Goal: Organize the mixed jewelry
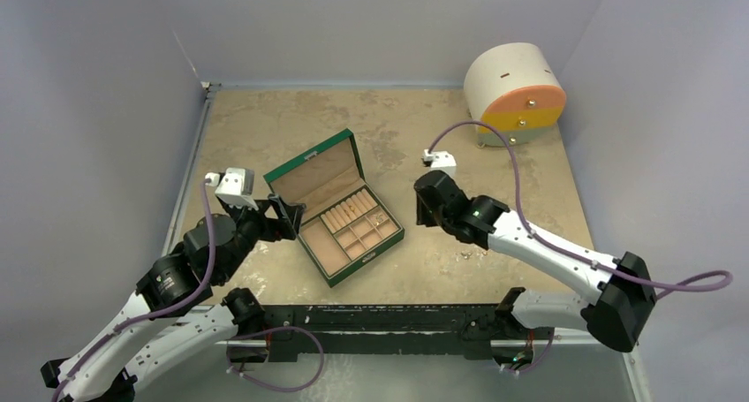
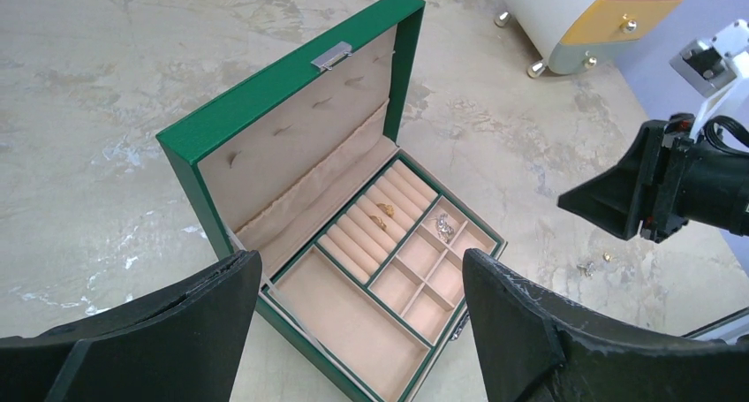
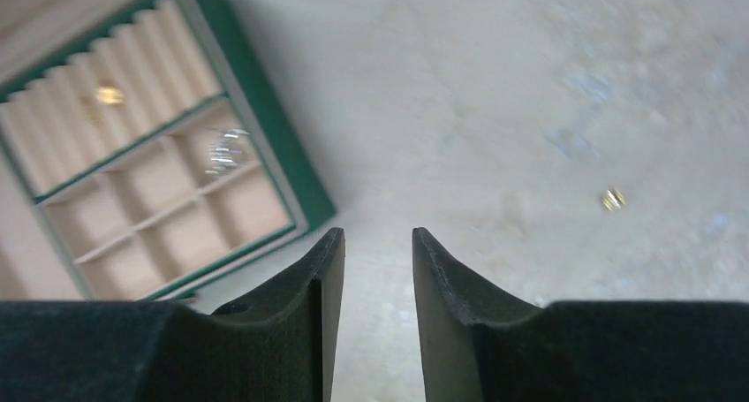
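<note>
Left wrist view finds the jewelry split between two places. Two small gold rings (image 2: pixel 385 210) sit among the padded ring rolls of the green box (image 2: pixel 274 79), ahead of the left gripper (image 2: pixel 359 265) and slightly to its right. A cluster of silver pieces (image 2: pixel 444 227) lies in a small square compartment just past the rolls, farther right. Two loose pieces (image 2: pixel 585 268) lie on the bare table (image 2: pixel 106 110) outside the box, well off to that gripper's right and near the right gripper (image 2: pixel 583 203).

The left gripper's jaws stand wide apart with nothing between them, framing the near part of the box. The right gripper's jaws are parted by a narrow gap and hold nothing. In its own camera a loose gold piece (image 3: pixel 612 199) lies ahead and to the right of its fingertips, apart from them, and the box is ahead to the left, blurred.

The table is a tan, mottled, stone-look surface with paler patches, closed in by plain lavender-grey walls (image 1: pixel 371 22). The box has its lid raised, the tan lining facing the left gripper and a silver clasp at the lid's top edge. A round white cabinet (image 1: pixel 512 88) with orange and yellow drawer fronts stands in the far corner, beyond the right gripper and well apart from the box. A purple cable (image 1: pixel 521 208) arcs above the right arm.
</note>
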Action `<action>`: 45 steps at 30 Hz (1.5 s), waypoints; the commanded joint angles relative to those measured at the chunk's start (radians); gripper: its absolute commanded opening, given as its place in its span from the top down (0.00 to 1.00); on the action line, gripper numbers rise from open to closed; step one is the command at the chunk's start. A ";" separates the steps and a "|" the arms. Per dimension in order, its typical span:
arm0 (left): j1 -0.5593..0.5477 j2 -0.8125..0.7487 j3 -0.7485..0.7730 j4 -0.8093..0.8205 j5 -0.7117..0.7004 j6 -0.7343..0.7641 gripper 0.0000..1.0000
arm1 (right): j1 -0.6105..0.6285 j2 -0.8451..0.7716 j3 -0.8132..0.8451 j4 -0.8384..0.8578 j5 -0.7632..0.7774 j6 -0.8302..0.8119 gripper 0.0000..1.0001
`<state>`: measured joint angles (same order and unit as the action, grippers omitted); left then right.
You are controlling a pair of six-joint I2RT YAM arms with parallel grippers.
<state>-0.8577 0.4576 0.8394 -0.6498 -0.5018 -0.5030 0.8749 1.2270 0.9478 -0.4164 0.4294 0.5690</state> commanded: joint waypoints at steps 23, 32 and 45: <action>0.009 0.005 0.005 0.032 -0.001 0.018 0.16 | -0.524 0.050 -0.297 0.149 0.004 0.216 0.63; 0.009 0.010 0.006 0.032 -0.001 0.018 0.16 | -0.558 0.112 -0.305 0.217 -0.026 0.213 0.67; 0.010 0.007 0.005 0.032 -0.001 0.018 0.15 | -0.565 0.124 -0.302 0.201 -0.025 0.223 0.77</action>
<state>-0.8520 0.4610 0.8391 -0.6498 -0.5018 -0.5030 0.3138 1.3540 0.6456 -0.2214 0.3977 0.7719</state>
